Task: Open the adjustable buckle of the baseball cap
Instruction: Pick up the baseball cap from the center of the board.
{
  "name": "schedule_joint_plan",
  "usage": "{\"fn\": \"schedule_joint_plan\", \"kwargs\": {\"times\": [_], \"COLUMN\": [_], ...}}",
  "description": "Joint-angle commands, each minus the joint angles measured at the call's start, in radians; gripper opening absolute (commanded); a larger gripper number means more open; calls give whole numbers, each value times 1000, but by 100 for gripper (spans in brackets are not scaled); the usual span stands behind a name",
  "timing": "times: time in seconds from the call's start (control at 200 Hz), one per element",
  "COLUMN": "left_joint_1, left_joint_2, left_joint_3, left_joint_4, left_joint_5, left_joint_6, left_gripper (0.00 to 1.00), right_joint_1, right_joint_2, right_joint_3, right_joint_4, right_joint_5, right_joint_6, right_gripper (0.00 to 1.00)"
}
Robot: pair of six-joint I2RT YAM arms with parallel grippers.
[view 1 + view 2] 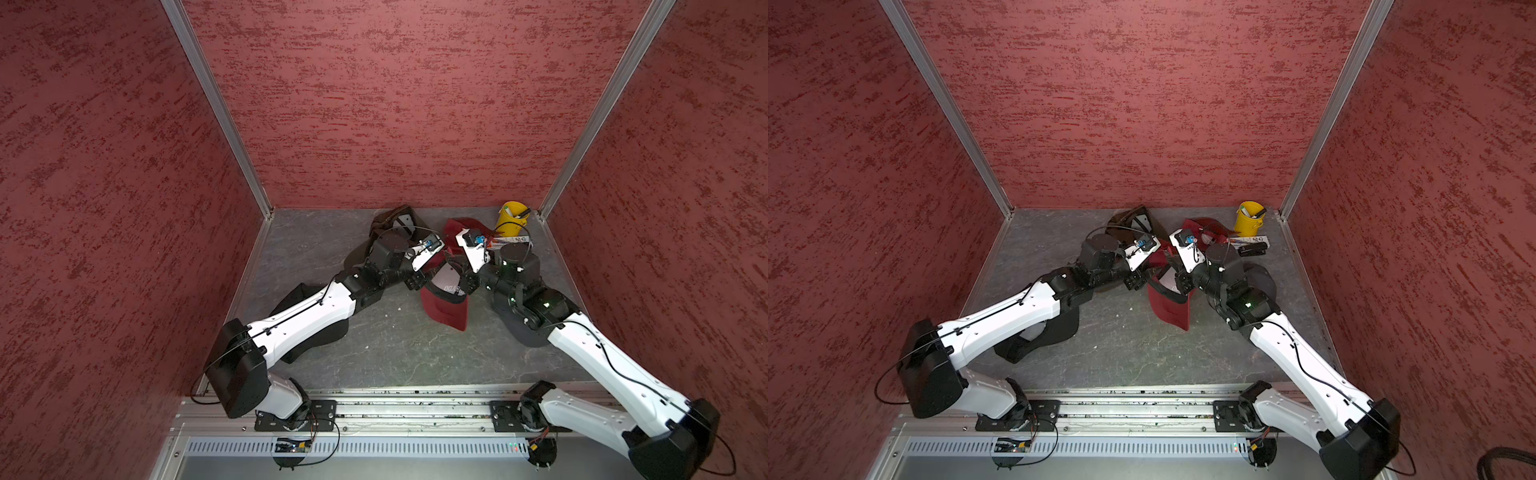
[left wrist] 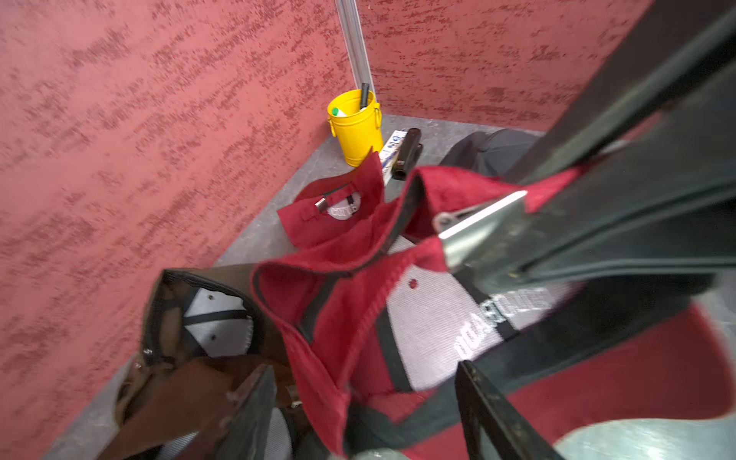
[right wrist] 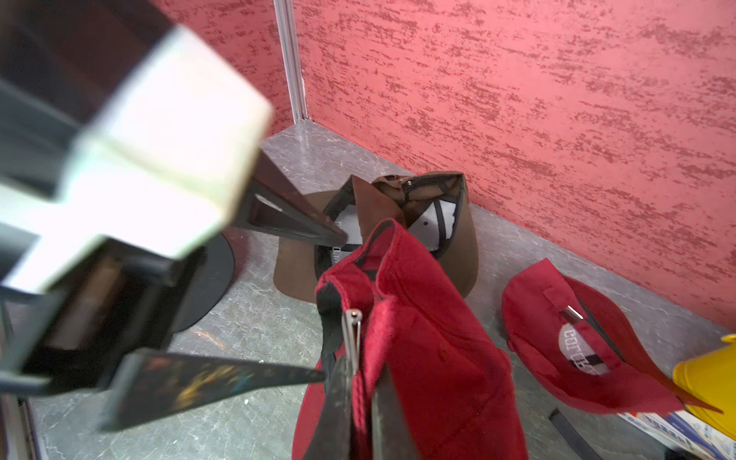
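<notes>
Pinching the rear band of the red baseball cap (image 3: 422, 350), the right claw (image 3: 358, 370) is clenched just beside the metal buckle (image 3: 352, 330). Likely purpose: keep the band raised and steady, mid-surface (image 1: 395, 345) between the two arms. Left claw (image 2: 364, 366) released, fingers spread, facing the band edge; probably lining up on the buckle flap. Whether the buckle has given, cannot tell. Writing: white lettering inside the held cap, blurred, unreadable. Second red cap (image 3: 557, 358) near the wall: label begins "CO", rest unclear.
</notes>
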Motion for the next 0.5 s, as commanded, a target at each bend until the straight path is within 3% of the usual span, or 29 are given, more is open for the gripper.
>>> {"fn": "schedule_joint_plan", "kwargs": {"times": [0.0,0.25,0.496], "left_joint_1": [-8,-13,-12], "left_joint_2": [19,47,69], "left_joint_3": [34,41,74], "left_joint_4": [66,115,81], "left_joint_5": [-80,-120,-117], "left_joint_6": [45,125,142], "left_gripper": [66,59,4], "right_joint_1": [-4,-3,-3], "right_joint_2": [-18,12,-5], "right_joint_3": [-3,25,9], "right_joint_4": [34,-21,9], "right_joint_5": [-46,-40,-19], "right_joint_6": [-6,-28,-15], "right_gripper": [0,0,3]}}
